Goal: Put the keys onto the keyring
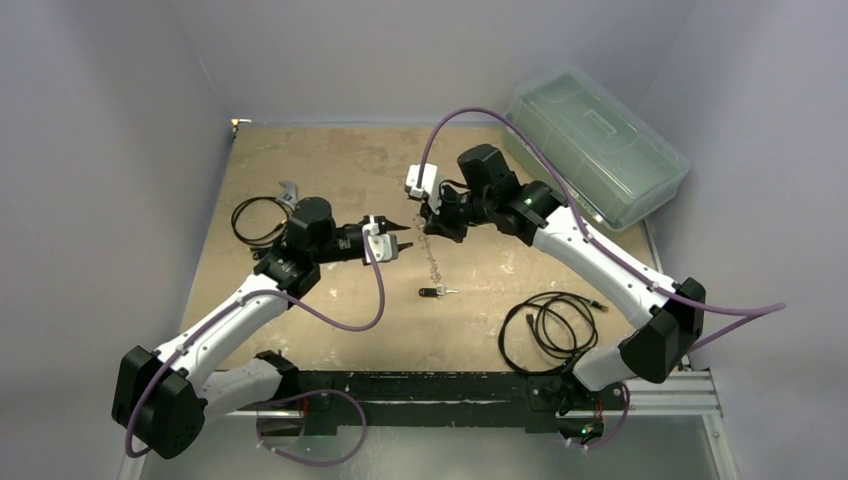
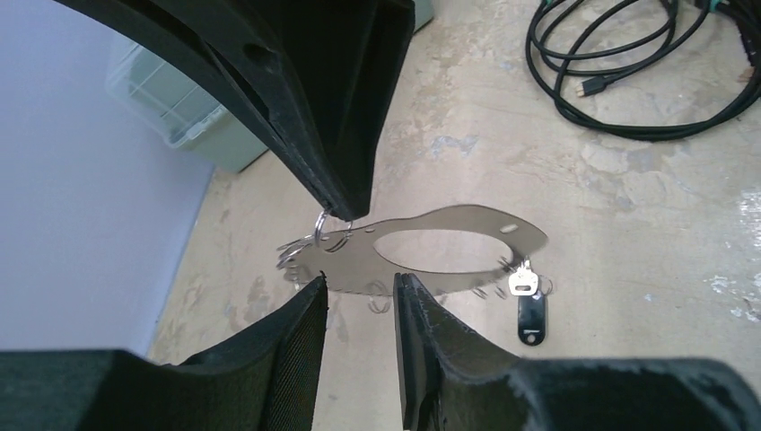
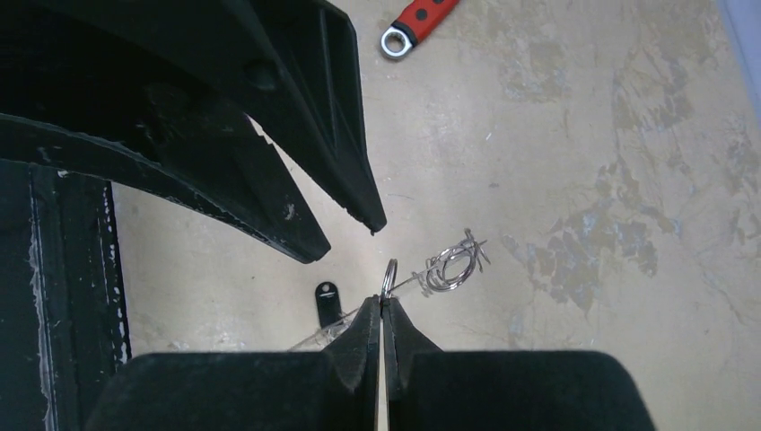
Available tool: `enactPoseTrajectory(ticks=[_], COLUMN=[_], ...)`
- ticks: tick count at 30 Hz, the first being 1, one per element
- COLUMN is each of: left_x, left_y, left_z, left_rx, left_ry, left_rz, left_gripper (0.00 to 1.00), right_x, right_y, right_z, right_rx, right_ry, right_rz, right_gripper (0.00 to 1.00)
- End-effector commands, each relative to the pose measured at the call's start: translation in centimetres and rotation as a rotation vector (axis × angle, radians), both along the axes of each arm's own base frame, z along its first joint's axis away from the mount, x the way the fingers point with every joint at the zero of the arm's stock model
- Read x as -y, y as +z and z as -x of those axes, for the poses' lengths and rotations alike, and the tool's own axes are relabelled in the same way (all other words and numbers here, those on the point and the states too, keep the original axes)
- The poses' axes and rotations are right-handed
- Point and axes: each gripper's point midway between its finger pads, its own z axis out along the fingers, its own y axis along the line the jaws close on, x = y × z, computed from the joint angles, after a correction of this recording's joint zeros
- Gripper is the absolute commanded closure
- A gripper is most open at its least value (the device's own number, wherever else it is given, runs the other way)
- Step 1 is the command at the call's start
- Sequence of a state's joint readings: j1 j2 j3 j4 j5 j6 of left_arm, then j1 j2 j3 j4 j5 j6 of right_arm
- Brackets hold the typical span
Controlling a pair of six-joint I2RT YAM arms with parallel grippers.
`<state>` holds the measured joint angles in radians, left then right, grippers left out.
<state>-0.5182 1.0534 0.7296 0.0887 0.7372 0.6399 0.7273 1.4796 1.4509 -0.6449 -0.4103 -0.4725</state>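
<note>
My right gripper (image 1: 428,222) is shut on a small ring of the keyring (image 1: 433,255), a thin silver loop hanging below it over the table. In the right wrist view the shut gripper (image 3: 382,305) pinches that ring (image 3: 389,274), with several small rings (image 3: 453,265) bunched beside it. My left gripper (image 1: 403,243) is open and empty, just left of the keyring. In the left wrist view the open gripper (image 2: 359,292) points at the keyring's (image 2: 467,269) lower rim without touching it. The key (image 1: 432,292), with a black tag (image 2: 531,319), lies on the table below.
A clear plastic box (image 1: 598,145) stands at the back right. Coiled black cables lie at the front right (image 1: 548,325) and at the left (image 1: 255,220). A red-handled wrench (image 3: 417,22) lies on the table behind the left gripper.
</note>
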Motion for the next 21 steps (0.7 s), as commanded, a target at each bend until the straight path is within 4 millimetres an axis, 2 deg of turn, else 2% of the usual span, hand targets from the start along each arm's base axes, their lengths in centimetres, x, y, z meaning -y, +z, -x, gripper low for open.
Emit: enactPoseTrajectory(ticks=[1, 8, 13, 21], left_x=[1.3, 1.1, 1.0, 1.7], left_y=[2.4, 2.4, 2.5, 2.6], left_z=[0.8, 0.5, -0.1, 1.0], left_rx=[0.022, 0.044, 0.048, 0.026], left_ry=[-0.099, -0.086, -0.054, -0.130], left_rz=[0.054, 0.042, 0.046, 0.071], left_gripper=[0.69, 0.71, 0.66, 0.65], right_x=[0.1, 0.2, 0.0, -0.4], right_y=[2.8, 2.5, 2.7, 3.0], right_z=[1.1, 1.0, 1.5, 2.2], right_rx=[0.037, 0.043, 0.042, 0.050], right_ry=[0.023, 0.008, 0.024, 0.038], right_rz=[-0.055, -0.029, -0.024, -0.017], right_gripper=[1.00, 1.00, 1.00, 1.00])
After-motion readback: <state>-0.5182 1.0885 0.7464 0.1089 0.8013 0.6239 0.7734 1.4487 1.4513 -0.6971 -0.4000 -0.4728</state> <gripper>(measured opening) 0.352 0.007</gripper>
